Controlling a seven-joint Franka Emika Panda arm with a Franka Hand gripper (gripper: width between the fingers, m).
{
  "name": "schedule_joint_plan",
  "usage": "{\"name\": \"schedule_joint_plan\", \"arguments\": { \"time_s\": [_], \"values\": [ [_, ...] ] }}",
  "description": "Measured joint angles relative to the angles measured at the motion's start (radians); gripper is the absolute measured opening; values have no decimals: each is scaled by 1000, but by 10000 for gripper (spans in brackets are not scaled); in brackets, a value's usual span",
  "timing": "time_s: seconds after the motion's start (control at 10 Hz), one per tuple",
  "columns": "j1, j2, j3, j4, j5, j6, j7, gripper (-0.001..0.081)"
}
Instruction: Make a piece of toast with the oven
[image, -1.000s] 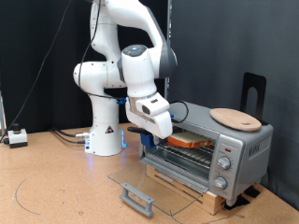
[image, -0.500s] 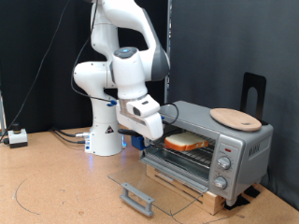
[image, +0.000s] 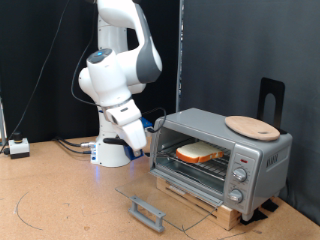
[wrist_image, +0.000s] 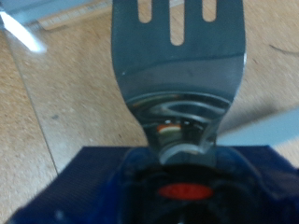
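The oven (image: 252, 158) stands at the exterior view's right on a wooden base, with its glass door (image: 165, 195) folded down flat. The piece of toast (image: 199, 152) lies on the wire rack inside. My gripper (image: 141, 138) is to the left of the oven's opening, apart from it, pointing down towards the oven. In the wrist view a slotted metal spatula (wrist_image: 177, 65) sticks out from the gripper over the brown table and a blue handle part (wrist_image: 93, 182) shows below it. Nothing lies on the spatula blade.
A round tan wooden board (image: 251, 126) lies on top of the oven, with a black stand (image: 270, 100) behind it. The door's handle (image: 147, 212) juts out over the table. A small white box (image: 17, 147) with cables sits at the far left.
The arm has drawn back to the exterior view's left, out of the oven's opening. The toast stays on the rack inside.
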Motion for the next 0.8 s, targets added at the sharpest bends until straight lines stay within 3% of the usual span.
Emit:
{"name": "schedule_joint_plan", "arguments": {
  "time_s": [0.2,0.4,0.8],
  "values": [
    [-8,8,-8,8,3,-1,0,411],
    [-6,-6,-31,32,73,-124,-58,411],
    [-7,-112,-80,90,146,-353,-103,411]
  ]
}}
